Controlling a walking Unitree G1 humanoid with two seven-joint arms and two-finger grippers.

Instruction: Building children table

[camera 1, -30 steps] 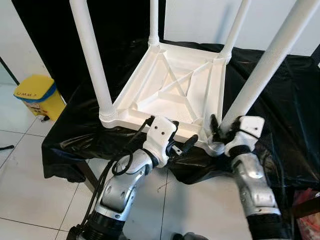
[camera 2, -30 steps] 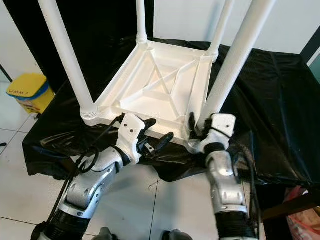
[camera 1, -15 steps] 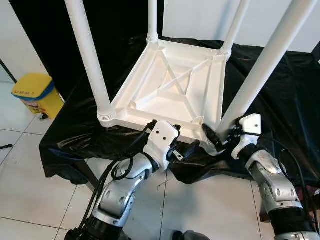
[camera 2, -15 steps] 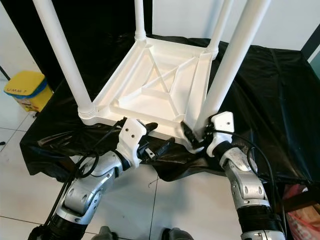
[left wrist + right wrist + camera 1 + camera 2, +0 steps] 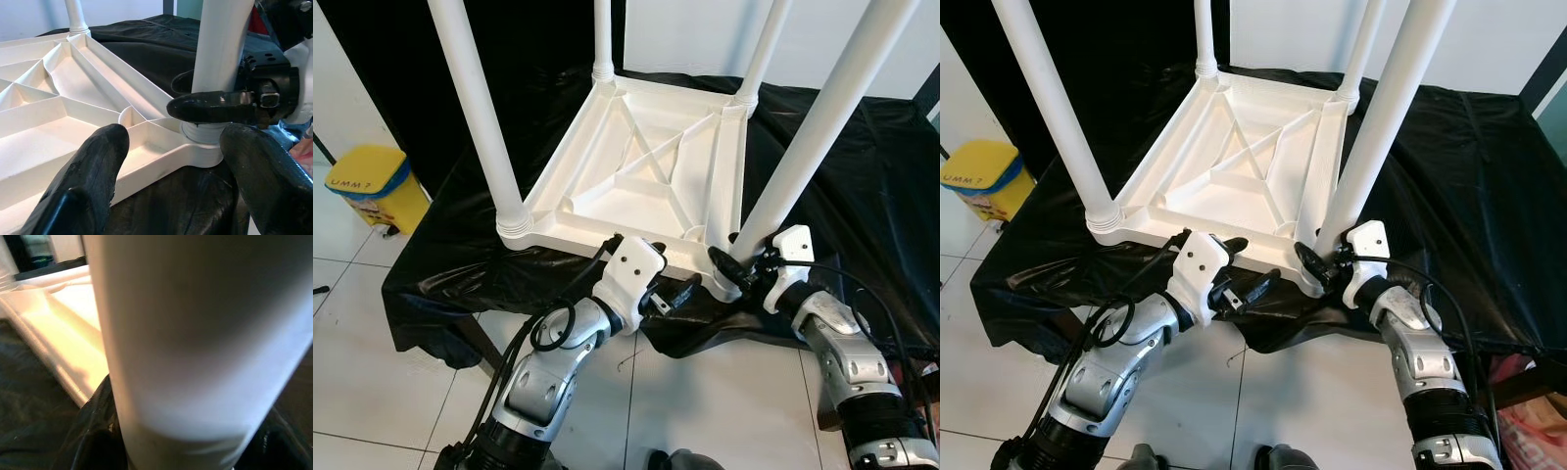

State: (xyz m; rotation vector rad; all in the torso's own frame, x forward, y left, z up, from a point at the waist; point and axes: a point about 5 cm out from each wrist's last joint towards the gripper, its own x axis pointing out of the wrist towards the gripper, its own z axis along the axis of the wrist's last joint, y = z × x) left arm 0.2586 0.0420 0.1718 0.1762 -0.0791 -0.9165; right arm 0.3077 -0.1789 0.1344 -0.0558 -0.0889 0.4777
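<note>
A white children's table [image 5: 636,166] lies upside down on a black-covered bench, its four legs pointing up. My right gripper [image 5: 736,266] is shut on the base of the near right leg [image 5: 813,137]. The left wrist view shows one black finger [image 5: 215,105] across the front of that leg [image 5: 220,44] and another behind it. In the right wrist view the leg [image 5: 195,333] sits between the fingers. My left gripper [image 5: 668,272] stands open at the tabletop's near edge, just left of that corner, with nothing between its fingers [image 5: 105,152].
A black plastic sheet [image 5: 862,186] covers the bench and hangs over its front edge. On the tiled floor at the left stands a yellow bin [image 5: 367,186]. Something red [image 5: 1528,411] sits on the floor at the lower right.
My right forearm has swung outward to the right while its gripper stayed at the leg's base. The left gripper has barely moved. The camera has shifted a little.
</note>
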